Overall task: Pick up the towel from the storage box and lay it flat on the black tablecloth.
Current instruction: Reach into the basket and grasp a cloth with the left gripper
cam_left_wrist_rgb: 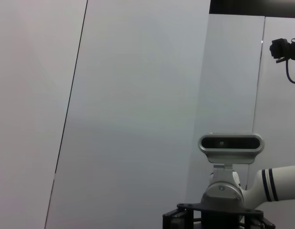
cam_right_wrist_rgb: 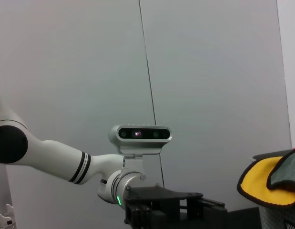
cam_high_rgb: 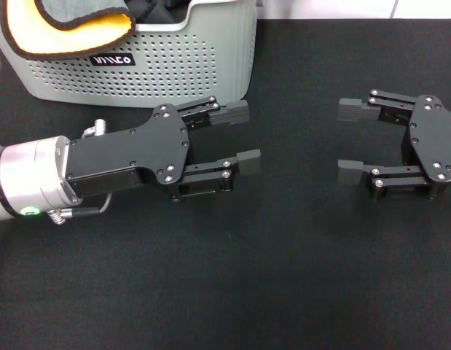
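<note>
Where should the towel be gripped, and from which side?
Grip the towel at its folded edge hanging over the storage box rim, coming from above. That black-stitched fold lies exposed, nearest the open left tool. The right tool sits open farther away.

Towel (cam_high_rgb: 68, 29) in storage box (cam_high_rgb: 189, 62) — on black tablecloth (cam_high_rgb: 283, 277), far left.

Both the left gripper (cam_high_rgb: 243, 135) and the right gripper (cam_high_rgb: 350, 141) were matte black plates studded with silver screws, the left joined to a silver wrist cylinder with a green light.
</note>
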Available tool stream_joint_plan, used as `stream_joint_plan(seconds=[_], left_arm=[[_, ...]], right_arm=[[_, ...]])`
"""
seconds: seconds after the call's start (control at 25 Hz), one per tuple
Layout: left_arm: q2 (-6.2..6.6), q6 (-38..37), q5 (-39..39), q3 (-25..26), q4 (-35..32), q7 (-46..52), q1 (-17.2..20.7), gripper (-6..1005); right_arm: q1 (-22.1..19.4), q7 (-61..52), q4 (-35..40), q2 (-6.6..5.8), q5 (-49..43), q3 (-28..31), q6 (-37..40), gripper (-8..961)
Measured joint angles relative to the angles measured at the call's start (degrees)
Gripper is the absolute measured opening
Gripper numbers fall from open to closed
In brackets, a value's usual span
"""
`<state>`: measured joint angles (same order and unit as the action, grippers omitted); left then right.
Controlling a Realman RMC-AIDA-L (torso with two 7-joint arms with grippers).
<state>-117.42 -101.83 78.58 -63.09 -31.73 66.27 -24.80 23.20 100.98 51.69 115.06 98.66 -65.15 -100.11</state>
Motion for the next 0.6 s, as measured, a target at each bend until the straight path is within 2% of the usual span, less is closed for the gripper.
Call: stream_joint_plan(seconds=[0.52, 0.6], left_arm=[[0.00, 0.21, 0.00, 0.17, 0.36, -0.44, 0.06, 729], [0.13, 1.06, 0.50, 1.52, 0.78, -0.90, 0.87, 729]], right_arm=[[0.00, 0.03, -0.41, -0.01, -0.08, 0.25, 0.04, 836], [0.00, 0.17, -0.55, -0.01, -0.17, 0.31, 0.54, 836]])
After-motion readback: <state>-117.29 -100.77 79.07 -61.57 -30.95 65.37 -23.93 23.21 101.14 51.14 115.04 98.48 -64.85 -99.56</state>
